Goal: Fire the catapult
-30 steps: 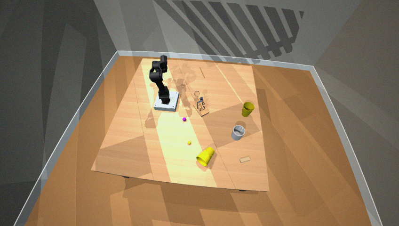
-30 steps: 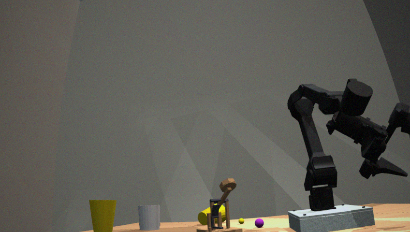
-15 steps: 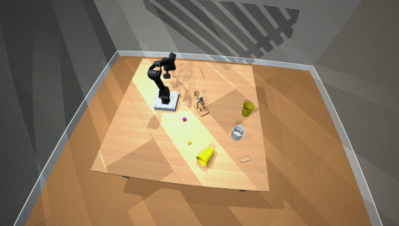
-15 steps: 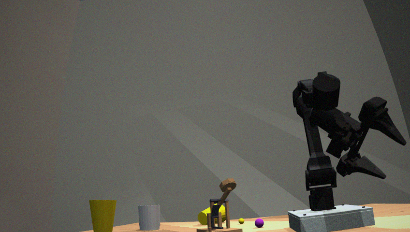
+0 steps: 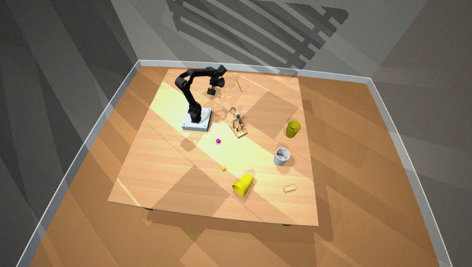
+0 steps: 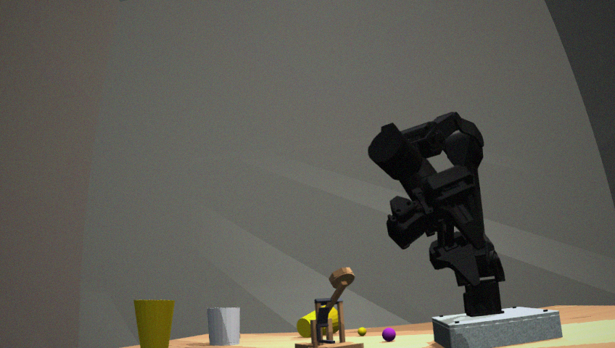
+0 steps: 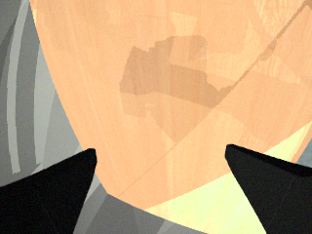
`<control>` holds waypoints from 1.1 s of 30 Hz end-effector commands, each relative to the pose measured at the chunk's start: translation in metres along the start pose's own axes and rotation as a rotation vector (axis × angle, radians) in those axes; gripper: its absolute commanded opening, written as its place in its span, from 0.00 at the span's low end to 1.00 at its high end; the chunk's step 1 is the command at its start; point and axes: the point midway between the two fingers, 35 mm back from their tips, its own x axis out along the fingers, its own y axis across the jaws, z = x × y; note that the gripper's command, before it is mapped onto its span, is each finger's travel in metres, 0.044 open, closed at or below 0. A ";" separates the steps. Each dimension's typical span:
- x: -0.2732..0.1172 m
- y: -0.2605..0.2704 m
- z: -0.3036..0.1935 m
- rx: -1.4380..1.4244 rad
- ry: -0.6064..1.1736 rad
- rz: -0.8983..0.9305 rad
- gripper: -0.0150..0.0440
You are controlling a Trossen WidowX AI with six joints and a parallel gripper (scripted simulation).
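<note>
While jaws gape, catapult point(image 5: 239, 130) point(image 6: 336, 297) apart.

The wooden table point(image 5: 172, 148) point(image 6: 587, 315) point(image 7: 161, 166) carries 1 catapult point(image 5: 239, 128) point(image 6: 336, 297), 2 balls, 2 yellow cups and 1 white mug point(image 5: 281, 157) point(image 6: 223, 326).

Tbl point(image 5: 261, 155) point(image 6: 591, 315) point(image 7: 161, 122) = wood look, catapult point(image 5: 240, 133) point(image 6: 341, 317) too (matt).

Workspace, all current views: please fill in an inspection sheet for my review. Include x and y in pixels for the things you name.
Surface: light wooden tabletop point(image 5: 158, 158), streaked with sunlight and shadow.
Job's things: small wooden catapult point(image 5: 239, 132) point(image 6: 341, 277), cup empty; white cylindrical mug point(image 5: 280, 159) point(image 6: 223, 326) upright; purple ball point(image 5: 217, 141) point(image 6: 389, 334) and smaller yellow ball point(image 5: 223, 168) point(image 6: 361, 331) loose on the tabletop.
Clutter: yellow plastic-looking cup point(image 5: 244, 183) on its side, darker yellow cup point(image 5: 292, 129) point(image 6: 154, 323) upright, thin wooden stick point(image 5: 239, 85), pale rectangular block point(image 5: 289, 188).
Grippers: black jaws open, holding nothing.
Cables: nothing seen.
Surroundings: grey walls, wood-coloured floor.
</note>
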 end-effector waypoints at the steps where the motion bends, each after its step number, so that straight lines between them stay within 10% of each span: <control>1: -0.014 -0.009 0.032 0.080 -0.070 -0.016 1.00; 33: -0.150 -0.174 0.184 0.840 -0.438 -0.203 1.00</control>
